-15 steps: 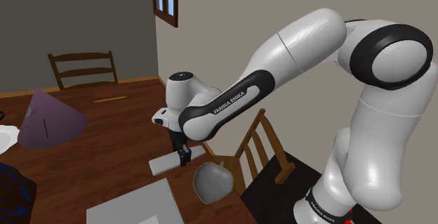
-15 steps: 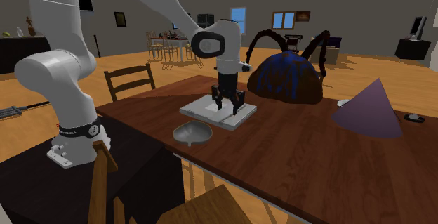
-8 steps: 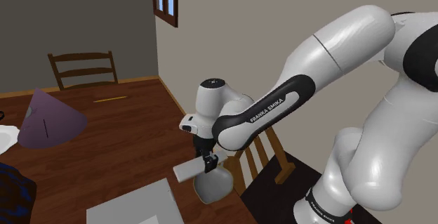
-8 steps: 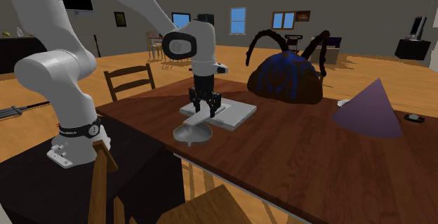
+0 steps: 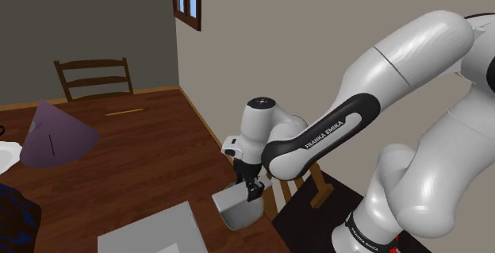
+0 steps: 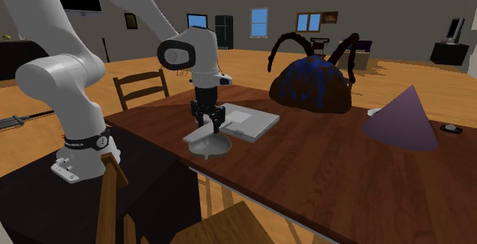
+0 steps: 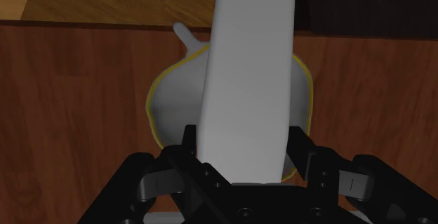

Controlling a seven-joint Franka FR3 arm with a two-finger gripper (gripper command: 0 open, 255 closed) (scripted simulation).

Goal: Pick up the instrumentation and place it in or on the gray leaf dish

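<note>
Two fingers (image 7: 300, 152) clasp the white slab (image 7: 249, 75) by one end, holding it over the grey leaf dish (image 7: 163, 107) at the bench (image 7: 77, 96) edge, probably so a release drops it inside.

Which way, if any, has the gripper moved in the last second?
Yes. In the shoulder view the gripper, shut on the grey slab, has moved rightward, from left of the leaf dish to over it.

The table (image 7: 70, 117) is reddish grained wood, the instrument (image 7: 249, 82) and leaf dish (image 7: 172, 103) smooth matt grey, the arm (image 5: 397, 53) glossy white
</note>
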